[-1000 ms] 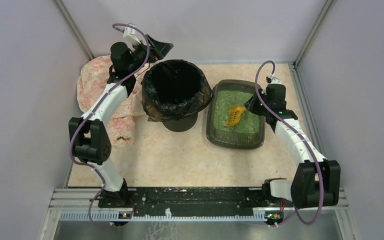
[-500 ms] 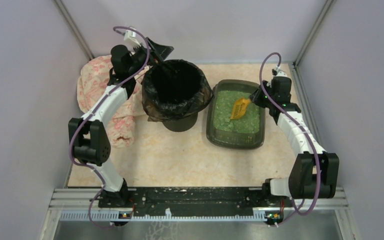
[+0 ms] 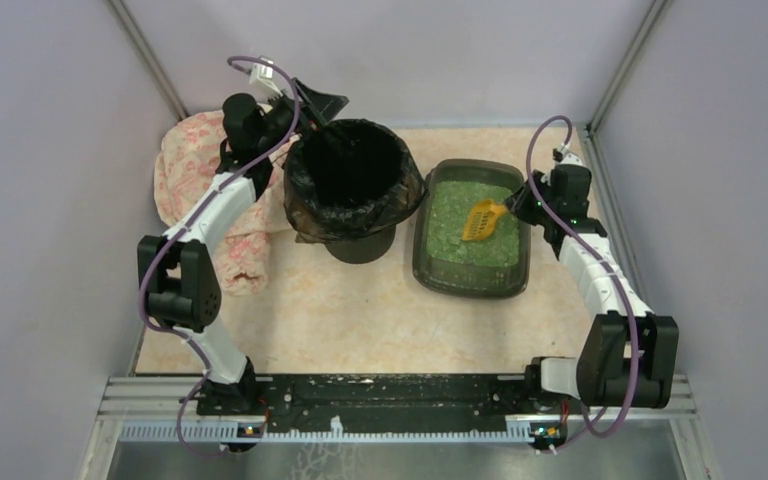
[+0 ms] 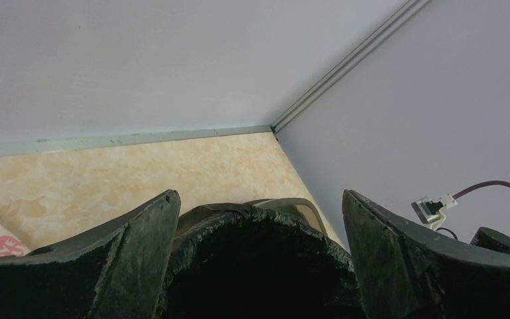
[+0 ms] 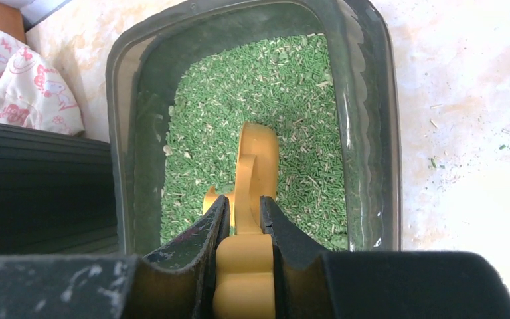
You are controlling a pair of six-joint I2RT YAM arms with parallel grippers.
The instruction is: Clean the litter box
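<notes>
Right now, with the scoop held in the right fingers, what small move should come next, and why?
Probably lower the yellow scoop into the green granules of the litter box and push it forward. The right fingers are shut on its handle, it is over the granules, and I see no load on it.

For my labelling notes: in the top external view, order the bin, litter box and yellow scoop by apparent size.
Largest: the bin and the litter box, about alike; the taller bin is nearer the camera, so unranked.
Smallest: the yellow scoop.
</notes>
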